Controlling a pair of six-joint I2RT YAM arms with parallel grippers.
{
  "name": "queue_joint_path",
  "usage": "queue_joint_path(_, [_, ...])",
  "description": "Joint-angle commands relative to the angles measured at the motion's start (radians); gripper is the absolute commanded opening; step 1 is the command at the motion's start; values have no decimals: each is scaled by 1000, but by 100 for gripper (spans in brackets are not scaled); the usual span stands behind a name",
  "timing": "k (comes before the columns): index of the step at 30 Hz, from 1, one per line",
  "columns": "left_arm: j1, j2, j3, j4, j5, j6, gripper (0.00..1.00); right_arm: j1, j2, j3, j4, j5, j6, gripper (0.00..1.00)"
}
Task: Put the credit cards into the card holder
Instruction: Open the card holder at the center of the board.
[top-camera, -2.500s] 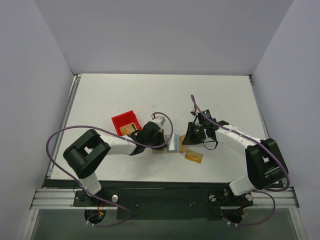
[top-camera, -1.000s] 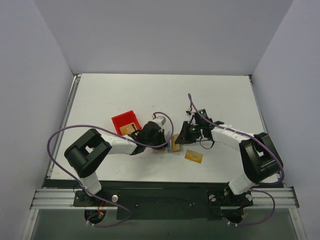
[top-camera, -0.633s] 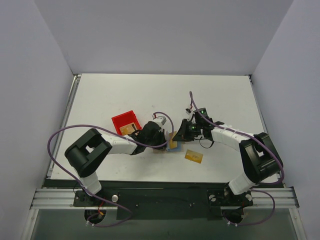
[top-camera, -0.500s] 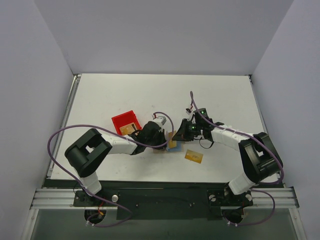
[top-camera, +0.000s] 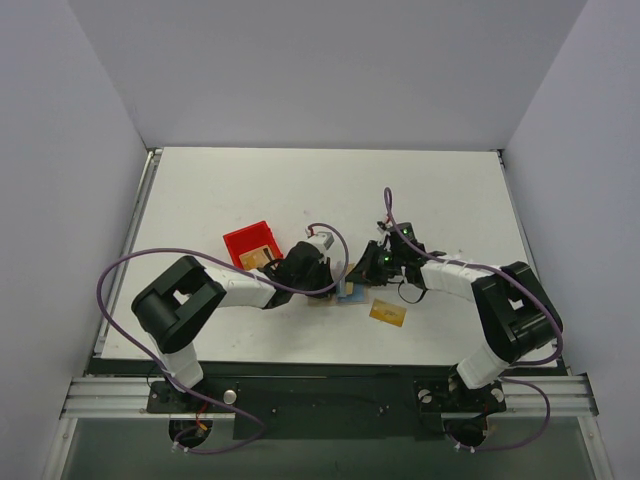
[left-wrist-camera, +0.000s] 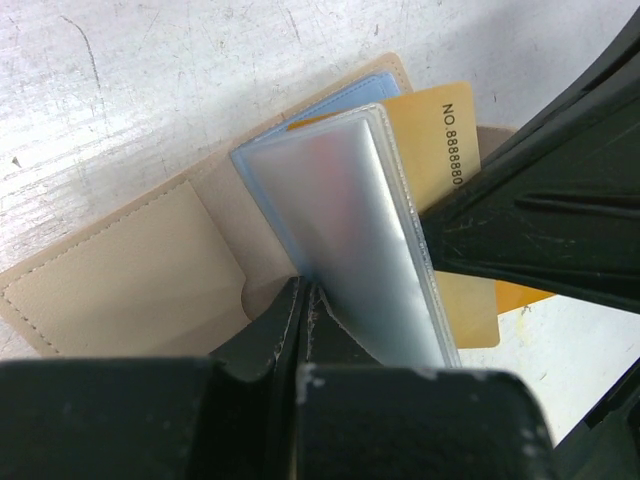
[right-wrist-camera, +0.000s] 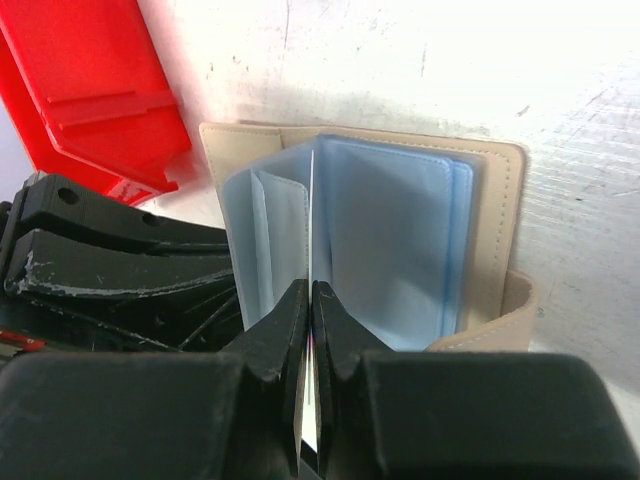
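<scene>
1. The left end effector is pinched fully together on the near edge of a clear sleeve of the card holder, lifting that leaf off the open cover.
2. The right end effector is also closed tight. It grips a credit card, which shows only as a thin edge in its own wrist view. The card stands among the light blue leaves, partly tucked behind the clear sleeve.
3. The card holder lies open on the counter between the two end effectors, around the middle and towards the near edge, with its beige cover flat.
4. A second credit card lies flat on the counter just near and right of the card holder, apart from it.
5. A red bin sits to the left of the card holder, beside the left arm's wrist.
</scene>
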Motion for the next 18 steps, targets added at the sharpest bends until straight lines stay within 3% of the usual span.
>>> queue_joint_path(1, [1, 32, 21, -8, 17, -2, 0, 11, -11, -14, 74, 56, 50, 0])
queue_joint_path(18, [2, -5, 33, -13, 20, 1, 0, 29, -14, -2, 65, 43, 32, 0])
